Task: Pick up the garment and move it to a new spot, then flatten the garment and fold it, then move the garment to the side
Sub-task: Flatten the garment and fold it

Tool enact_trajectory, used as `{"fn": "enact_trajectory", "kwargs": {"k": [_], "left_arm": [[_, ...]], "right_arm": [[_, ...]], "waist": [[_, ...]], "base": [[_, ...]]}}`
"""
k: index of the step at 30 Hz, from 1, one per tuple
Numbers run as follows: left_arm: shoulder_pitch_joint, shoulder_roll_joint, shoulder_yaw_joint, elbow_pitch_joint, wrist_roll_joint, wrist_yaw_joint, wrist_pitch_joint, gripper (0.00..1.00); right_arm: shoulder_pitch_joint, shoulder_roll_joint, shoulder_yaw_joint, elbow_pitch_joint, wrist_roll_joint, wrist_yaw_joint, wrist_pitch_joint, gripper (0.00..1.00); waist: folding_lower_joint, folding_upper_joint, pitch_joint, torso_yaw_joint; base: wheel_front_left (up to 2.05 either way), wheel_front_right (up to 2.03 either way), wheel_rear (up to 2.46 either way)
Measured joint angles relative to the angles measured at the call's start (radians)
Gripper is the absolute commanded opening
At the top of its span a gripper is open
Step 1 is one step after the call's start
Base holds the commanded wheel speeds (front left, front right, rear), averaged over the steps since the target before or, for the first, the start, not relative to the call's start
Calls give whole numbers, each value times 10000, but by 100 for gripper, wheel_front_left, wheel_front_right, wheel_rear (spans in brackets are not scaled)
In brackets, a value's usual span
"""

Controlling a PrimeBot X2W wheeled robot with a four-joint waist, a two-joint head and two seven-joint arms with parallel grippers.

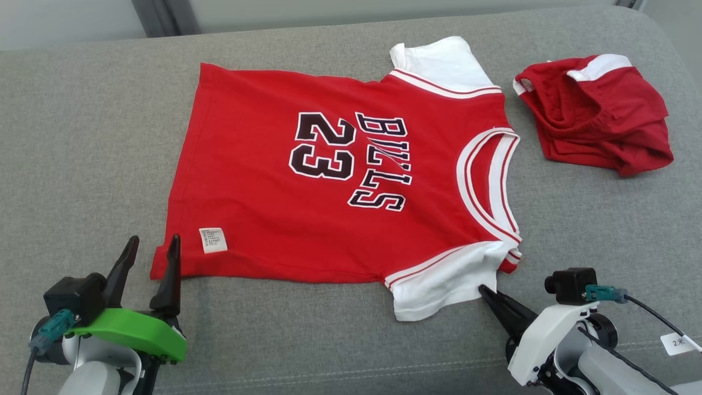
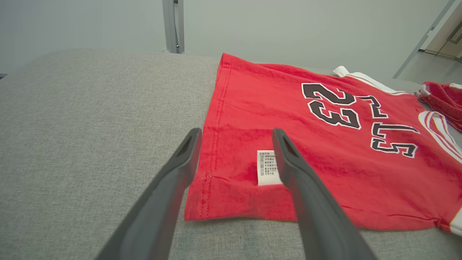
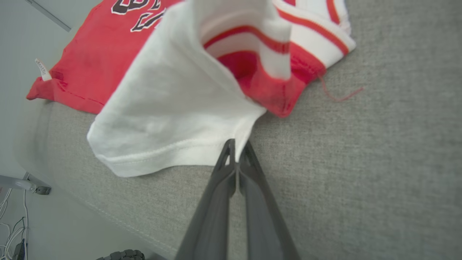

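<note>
The garment (image 1: 263, 219), a red jersey with white sleeves and black "23" lettering, lies spread flat on a grey cushion (image 1: 82, 137). My left gripper (image 1: 154, 241) stands open at its near hem corner, one finger on each side of that corner and close to the white care label (image 2: 266, 167). In the left wrist view the garment (image 2: 325, 151) runs off to the right between and beyond the left gripper (image 2: 236, 133) fingers. My right gripper (image 1: 483, 289) is shut on the edge of the near white sleeve. The right wrist view shows the right gripper (image 3: 236, 146) pinching that sleeve's hem, with the garment (image 3: 162, 108) slightly lifted there.
A second red piece of clothing with white trim (image 1: 598, 120) lies crumpled at the far right of the cushion. The cushion's front seam (image 1: 329, 373) runs nearer to me than my gripper fingers. A small white tag (image 1: 677, 343) hangs on a cable by the right arm.
</note>
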Motion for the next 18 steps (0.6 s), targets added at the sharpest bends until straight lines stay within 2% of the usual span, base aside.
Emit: {"fn": "enact_trajectory", "kwargs": {"k": [6,9,18], "left_arm": [[46,-29,104,151,23,-44,0,100],[264,2,332,523,17,77,0,100],[549,169,493,1118,-188,44,44,100]], "right_arm": [[1,50,17,-368,238,58,-153,0],[40,58,215,-637,284,63,-148,0],[35,33,476,-1459,535,146,-134,0]], "waist": [[0,0,-32,-32],[0,0,-49,-104],[0,0,-67,-682]], "base": [[0,0,0],[0,0,0],[0,0,0]]}}
